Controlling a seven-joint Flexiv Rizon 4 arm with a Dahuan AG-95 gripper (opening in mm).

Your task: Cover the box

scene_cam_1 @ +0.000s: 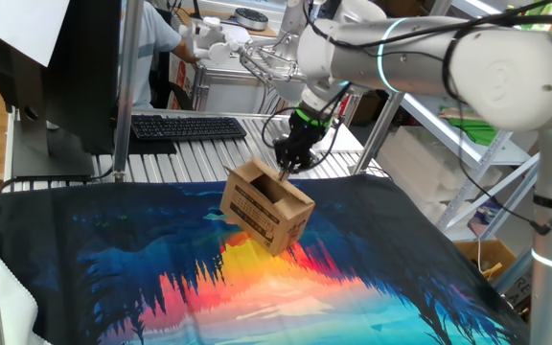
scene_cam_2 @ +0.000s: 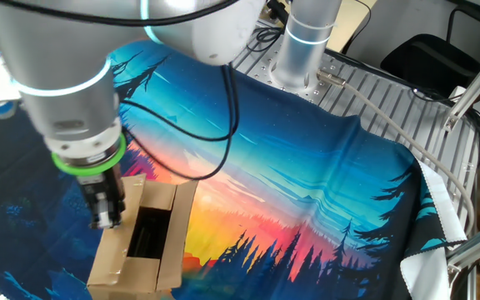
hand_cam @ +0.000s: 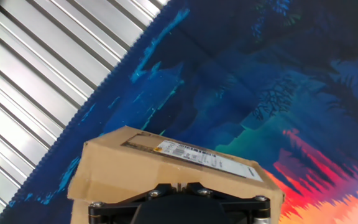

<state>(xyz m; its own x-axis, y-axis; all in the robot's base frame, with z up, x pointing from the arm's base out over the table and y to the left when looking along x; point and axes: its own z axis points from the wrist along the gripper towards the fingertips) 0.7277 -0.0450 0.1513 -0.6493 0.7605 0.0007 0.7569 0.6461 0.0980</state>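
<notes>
The closed pincer (scene_cam_1: 284, 169) is pointing straight down and pressing on a flap of the box (scene_cam_1: 266, 207), which is sitting near the worktop's (scene_cam_1: 209, 158) middle.

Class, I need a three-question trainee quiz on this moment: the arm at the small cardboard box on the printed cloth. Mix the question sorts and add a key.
1. True or false: the box already has all its flaps folded shut.
2. The gripper points: A) sideways B) straight down C) upward.
3. Fill in: the box stands on a printed ____ showing a sunset forest.

Key
1. False: in the other fixed view a dark opening still shows between the flaps.
2. B, with the fingers together at a flap on the box's edge.
3. cloth.
</notes>
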